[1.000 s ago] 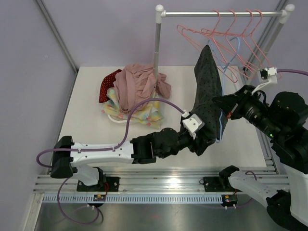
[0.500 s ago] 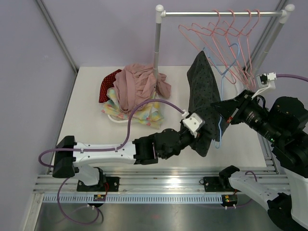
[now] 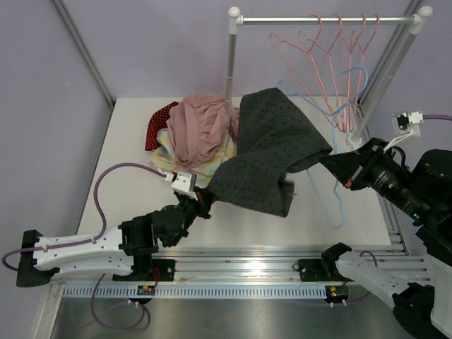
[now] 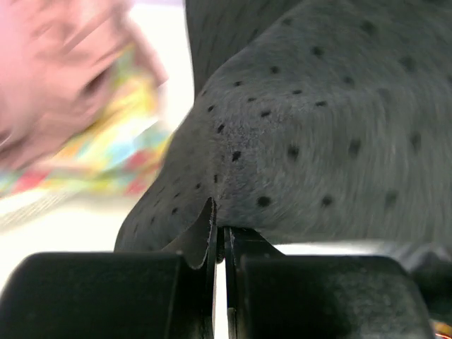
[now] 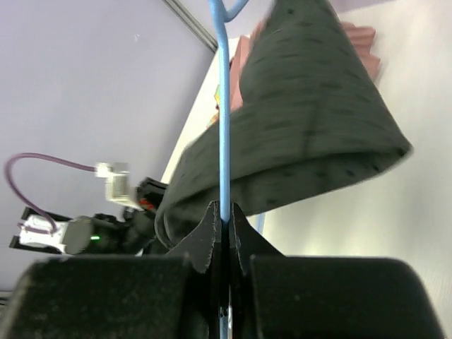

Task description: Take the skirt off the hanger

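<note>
The dark grey dotted skirt (image 3: 272, 152) is stretched slanting over the table's middle. My left gripper (image 3: 201, 203) is shut on its lower left edge; in the left wrist view the fabric (image 4: 311, 141) sits pinched between the jaws of that gripper (image 4: 220, 236). My right gripper (image 3: 332, 164) is shut on the thin blue hanger (image 3: 333, 206), at the skirt's right end. In the right wrist view the blue wire (image 5: 224, 106) runs up from the closed right gripper (image 5: 224, 215), with the skirt (image 5: 311, 127) behind it. Whether the skirt is looped on the hanger I cannot tell.
A pile of pink and patterned clothes (image 3: 201, 131) with a red cloth (image 3: 161, 123) lies at the back left. The rack's pole (image 3: 231, 60) stands behind it, and several pink hangers (image 3: 332, 42) hang from the bar. A slanted post (image 3: 385, 67) stands right.
My left gripper closed on the skirt and drew left, pulling the skirt out flat from hanging. The right gripper and hanger shifted slightly right.
</note>
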